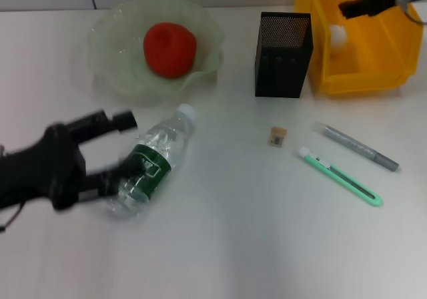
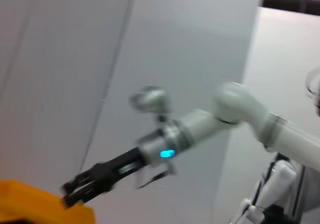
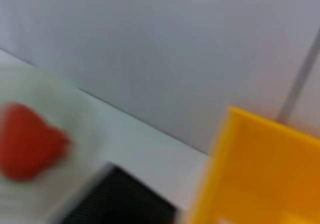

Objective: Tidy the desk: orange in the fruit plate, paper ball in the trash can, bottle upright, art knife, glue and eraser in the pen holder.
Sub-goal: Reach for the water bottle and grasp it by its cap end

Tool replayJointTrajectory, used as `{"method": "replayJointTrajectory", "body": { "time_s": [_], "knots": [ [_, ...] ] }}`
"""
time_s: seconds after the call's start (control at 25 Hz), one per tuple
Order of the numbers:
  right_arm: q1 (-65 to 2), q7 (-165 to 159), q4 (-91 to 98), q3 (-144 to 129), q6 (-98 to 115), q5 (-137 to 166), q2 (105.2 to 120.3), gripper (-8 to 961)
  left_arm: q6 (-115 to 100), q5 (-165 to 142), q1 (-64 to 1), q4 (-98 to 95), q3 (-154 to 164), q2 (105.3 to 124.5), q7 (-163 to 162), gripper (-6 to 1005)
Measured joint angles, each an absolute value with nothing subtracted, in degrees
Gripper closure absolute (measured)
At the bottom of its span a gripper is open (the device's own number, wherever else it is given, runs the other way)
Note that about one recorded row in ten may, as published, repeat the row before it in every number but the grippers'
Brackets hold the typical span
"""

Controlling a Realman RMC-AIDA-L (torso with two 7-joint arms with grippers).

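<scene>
White desk [image 1: 220, 245] — bottle [image 1: 152, 160] lies on its side below the spread left pincer's [image 1: 115, 147] fingers.

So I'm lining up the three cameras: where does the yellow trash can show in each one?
Head view: trash can in the far right corner, beside the pen holder.
Left wrist view: only a yellow corner at the lower left edge.
Right wrist view: yellow wall at lower right.
Shared landmark: the trash can itself.
</scene>
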State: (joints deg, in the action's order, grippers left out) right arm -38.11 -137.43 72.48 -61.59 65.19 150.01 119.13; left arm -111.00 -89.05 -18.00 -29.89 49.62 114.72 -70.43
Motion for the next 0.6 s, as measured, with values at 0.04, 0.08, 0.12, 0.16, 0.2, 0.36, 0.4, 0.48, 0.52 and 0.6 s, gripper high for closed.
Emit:
{"method": "replayJointTrajectory", "body": {
  "time_s": [0.04,0.08,0.12,0.16,0.2,0.36,0.4,0.48,0.52,0.6],
  "knots": [
    [-35.65,-134.82,75.38,-61.04,67.79,144.33,119.07,191,-109.91,-89.17,-18.75,-30.62,49.03,114.63,-74.08,204],
    [-32.95,-131.69,77.54,-60.35,70.72,138.79,119.04,190,-109.24,-89.15,-19.24,-31.29,48.73,114.49,-76.44,205],
    [-28.12,-124.36,79.6,-57.94,77.12,127.1,118.98,190,-107.39,-89.37,-20.52,-34.85,48.91,114.35,-83.79,205],
    [-28.12,-124.36,79.6,-57.94,77.12,127.1,118.98,190,-107.39,-89.37,-20.52,-34.85,48.91,114.35,-83.79,206],
    [-25.26,-119.95,79.31,-56.28,80.78,121.03,118.98,190,-106.53,-89.66,-21.22,-37.71,49.0,114.31,-87.85,206],
    [-18.22,-102.05,68.3,-50.71,94.25,102.55,118.65,190,-101.26,-94.84,-24.27,-47.44,48.7,114.63,-104.06,208],
    [-17.47,-97.94,63.83,-49.24,96.62,100.28,118.51,190,-99.12,-96.97,-25.35,-49.77,48.71,114.7,-109.2,208],
    [-17.14,-90.62,54.74,-46.08,99.81,99.26,117.96,190,-95.9,-101.89,-28.15,-53.71,48.99,114.99,-117.52,209],
    [-17.19,-82.76,45.3,-43.09,101.44,99.62,117.03,190,-94.15,-108.32,-31.76,-57.26,49.26,115.87,-124.5,210],
    [-17.24,-79.59,41.35,-42.16,101.61,99.72,116.64,190,-93.79,-111.23,-33.28,-58.6,49.29,116.39,-126.79,211]
  ]
}}
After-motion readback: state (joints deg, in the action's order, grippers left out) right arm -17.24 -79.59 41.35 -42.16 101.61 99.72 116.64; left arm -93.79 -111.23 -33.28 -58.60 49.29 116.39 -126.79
